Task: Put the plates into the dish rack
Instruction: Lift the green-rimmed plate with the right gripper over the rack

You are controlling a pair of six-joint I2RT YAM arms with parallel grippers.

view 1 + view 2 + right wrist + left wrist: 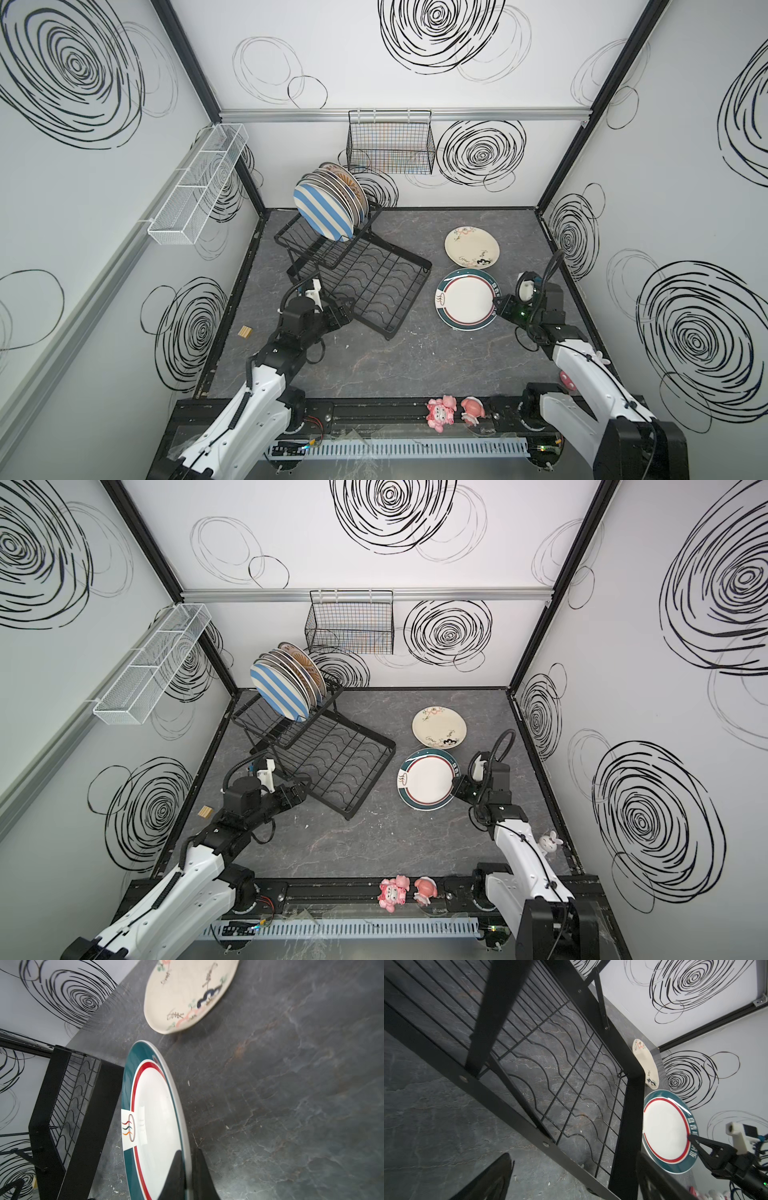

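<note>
While the right gripper (188,1152) was clamped on the teal-rimmed plate (158,1115), left gripper (347,312) spread wide at a corner of the dish rack (409,252), cream plate (471,248) flat nearby.

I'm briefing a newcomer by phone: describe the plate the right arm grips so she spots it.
Start at the black wire dish rack; two round plates sit to its right. Take the nearer, teal-rimmed white plate, held at its edge by the right gripper. Unlike the cream plate with small drawings, it carries a red ring.
</note>
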